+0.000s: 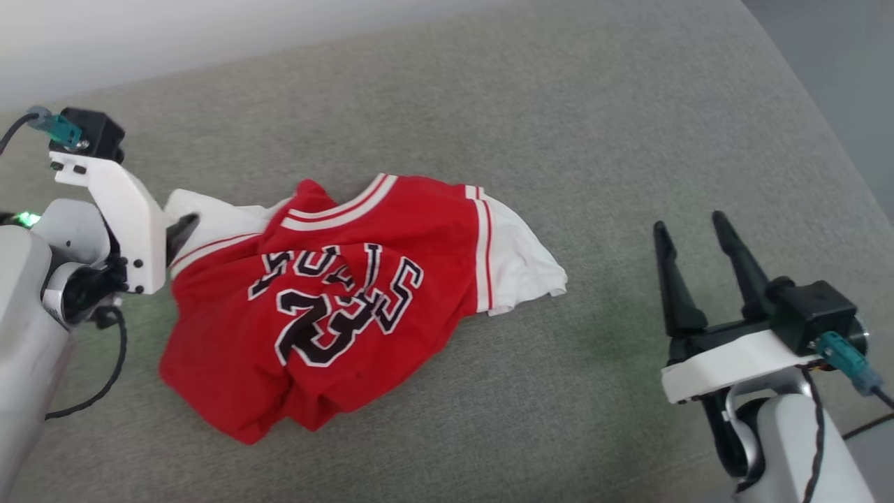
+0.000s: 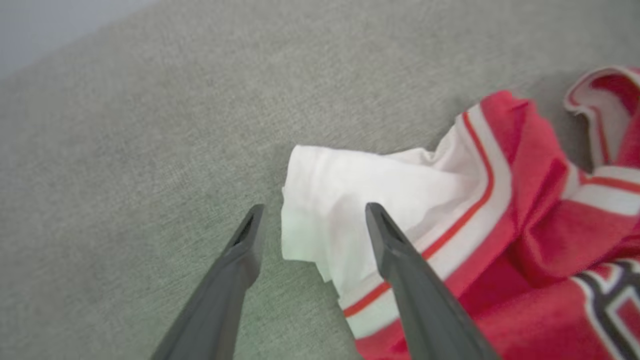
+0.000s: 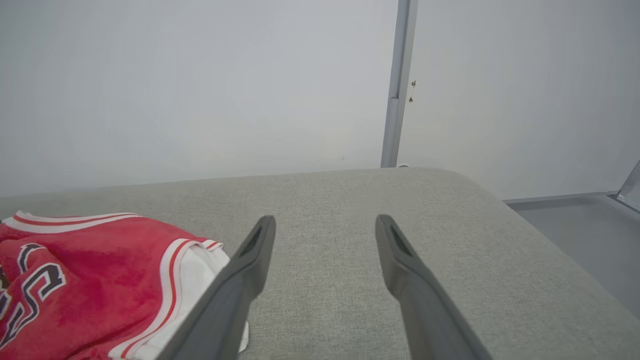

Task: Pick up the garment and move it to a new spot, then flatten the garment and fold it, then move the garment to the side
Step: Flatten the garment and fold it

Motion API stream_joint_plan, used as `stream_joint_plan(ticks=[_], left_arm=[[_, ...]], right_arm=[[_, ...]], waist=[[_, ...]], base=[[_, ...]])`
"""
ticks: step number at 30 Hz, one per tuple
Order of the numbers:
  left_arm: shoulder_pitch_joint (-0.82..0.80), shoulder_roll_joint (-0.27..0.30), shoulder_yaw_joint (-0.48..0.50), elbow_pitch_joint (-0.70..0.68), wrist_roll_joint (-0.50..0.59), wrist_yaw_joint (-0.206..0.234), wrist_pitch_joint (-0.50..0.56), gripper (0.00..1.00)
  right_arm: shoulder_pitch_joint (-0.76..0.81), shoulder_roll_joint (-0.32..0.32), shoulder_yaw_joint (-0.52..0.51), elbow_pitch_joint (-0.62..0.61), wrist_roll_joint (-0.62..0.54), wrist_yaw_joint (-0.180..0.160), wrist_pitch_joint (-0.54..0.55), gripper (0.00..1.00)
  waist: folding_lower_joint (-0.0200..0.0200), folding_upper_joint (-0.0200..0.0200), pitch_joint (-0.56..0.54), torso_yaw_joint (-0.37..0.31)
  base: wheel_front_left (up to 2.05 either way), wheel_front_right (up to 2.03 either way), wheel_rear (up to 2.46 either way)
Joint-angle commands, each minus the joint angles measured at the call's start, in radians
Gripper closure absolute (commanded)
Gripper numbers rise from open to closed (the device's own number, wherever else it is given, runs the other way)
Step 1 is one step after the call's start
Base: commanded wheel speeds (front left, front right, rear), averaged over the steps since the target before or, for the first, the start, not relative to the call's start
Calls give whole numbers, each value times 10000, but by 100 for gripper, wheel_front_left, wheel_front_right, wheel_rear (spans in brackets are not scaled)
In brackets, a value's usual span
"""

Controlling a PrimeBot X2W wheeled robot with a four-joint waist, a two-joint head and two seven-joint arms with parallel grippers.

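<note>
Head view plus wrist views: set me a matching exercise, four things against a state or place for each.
Things:
1. garment
2. left gripper
3. right gripper
4. padded surface

States or places:
A. open, above bare grey fabric, apart from the garment
B. crumpled, lettering and number facing up
C. grey and woven, lying under the garment
D. open, aimed at a white sleeve

Pairs: 1-B, 2-D, 3-A, 4-C

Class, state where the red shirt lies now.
In the head view the shirt lies crumpled on the grey cushion, left of centre, one white sleeve by the left gripper.
</note>
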Motion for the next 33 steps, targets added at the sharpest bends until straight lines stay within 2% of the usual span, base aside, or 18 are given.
stream_joint_plan(ticks=[1,7,11,12,13,19,24,29,33], left_arm=[[-224,20,-83,243,3,14,239,0],[-529,-277,-501,1785,35,577,1855,0],[-612,-509,-663,2299,15,661,2261,0],[-619,-571,-668,2408,-47,648,2366,11],[-671,-631,-666,2458,-95,631,2415,100],[-1186,-657,-484,2485,-186,718,2239,100],[-1280,-381,-277,1910,-281,810,2064,100],[-659,136,-4,977,-504,1226,2136,100],[417,641,310,-88,-973,1852,2390,100]], right_arm=[[24,102,34,62,23,-1,-48,0],[-258,219,199,307,-10,1,-93,0],[-404,260,196,368,-43,-1,-86,0],[-445,267,190,372,-50,1,-79,0],[-472,273,176,372,-57,-1,-77,0],[-523,252,-31,395,-113,-1,-32,0],[-415,193,-251,355,-204,1,84,0],[-245,173,-463,254,-281,-1,306,0],[-162,169,-539,123,-321,-1,528,0]], waist=[[0,0,191,-196],[0,0,574,-408],[0,0,738,-424],[0,0,760,-409],[0,0,777,-377],[0,0,717,25],[0,0,522,536],[0,0,304,1063],[0,0,173,1397]], base=[[0,0,0],[0,0,0],[0,0,0],[0,0,0],[0,0,0],[0,0,0],[0,0,0],[0,0,0],[0,0,0]])
